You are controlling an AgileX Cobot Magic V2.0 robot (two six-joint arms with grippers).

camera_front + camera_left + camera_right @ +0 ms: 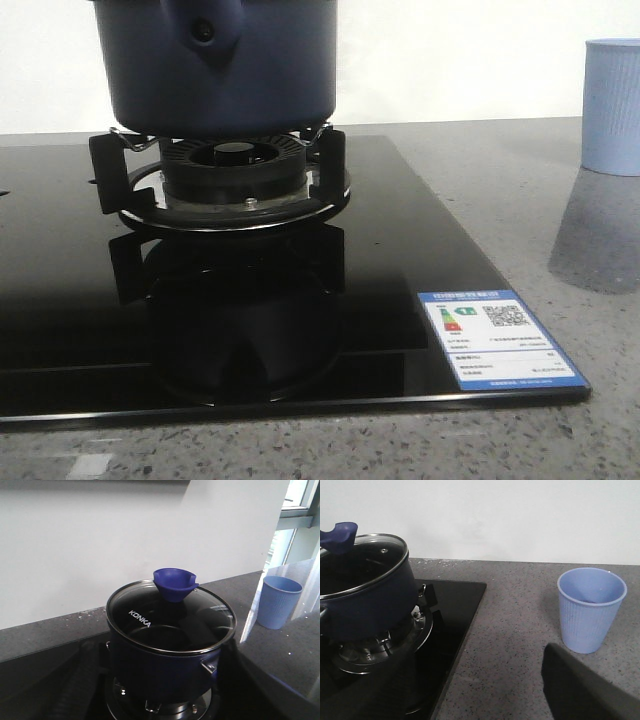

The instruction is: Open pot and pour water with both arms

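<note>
1. Big round dark navy-blue pot with matte sides [215, 75] sitting on the black metal burner grate [225, 185], near the middle of a glossy black glass cooktop [60, 300]. Handle stub with a small hole [204, 28] facing the front camera.
2. Clear glass lid with a steel rim [170, 617] on the pot, white "KONKA" lettering on the glass. Bright blue cup-shaped knob [173, 584] upright at the lid's centre. So: pot closed.
3. Pale blue ribbed plastic cup [590, 609] upright on the speckled grey stone counter [515, 645], off to the right of the cooktop and well apart from the pot. Inside of the cup clearly lit, no contents visible.
4. Blue and white energy label sticker [498, 338] on the front right corner of the glass.
5. Left gripper: only dark blurry shapes low in the left wrist view, on either side of the pot, not touching it. Fingers apart or together? Can't tell.
6. Right gripper: two dark out-of-focus fingers [585, 690], one on each side of the right wrist view, near the cup and not touching it. Fingers apart.
7. Plain white wall [520, 515] behind the counter.
</note>
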